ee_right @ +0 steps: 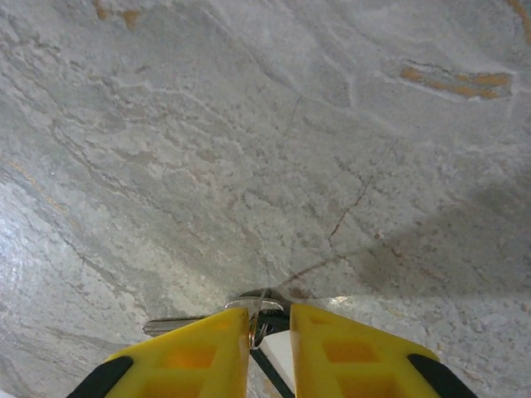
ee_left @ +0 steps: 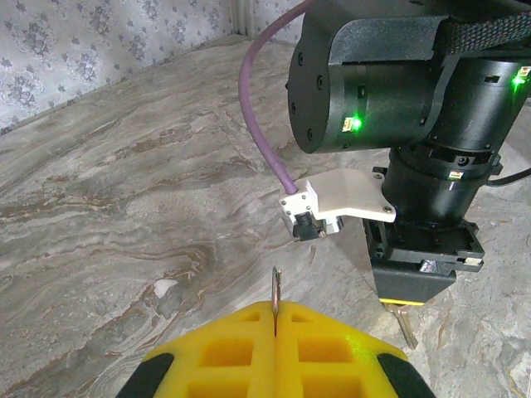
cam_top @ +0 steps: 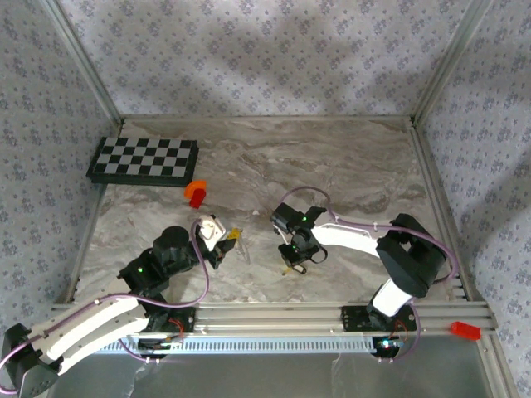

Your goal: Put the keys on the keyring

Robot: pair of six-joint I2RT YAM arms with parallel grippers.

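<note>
Left wrist, bottom centre: my left pincer point(ee_left: 275, 318) clamps the ring point(ee_left: 275, 287) edge-on; my right pincer point(ee_right: 270, 310) is closing around the key point(ee_right: 172, 326). Thin grip on the ring, so it could twist loose.

Checkerboard point(cam_top: 143, 161) far-left on marble table point(cam_top: 348, 157); orange-red block point(cam_top: 197, 194) nr it.

Counts: 2 arms, left arm point(cam_top: 83, 327) and right arm point(cam_top: 357, 236). 2 claws, left claw point(ee_left: 274, 313) and right claw point(ee_right: 270, 322). 1 key point(ee_right: 170, 327). 1 keyring point(ee_left: 275, 286). 1 checkerboard point(cam_top: 143, 161), far-left corner of table point(cam_top: 348, 166). 1 orange-red block point(cam_top: 197, 194). 1 red piece point(cam_top: 465, 330), near-edge rail point(cam_top: 274, 315), right end.
</note>
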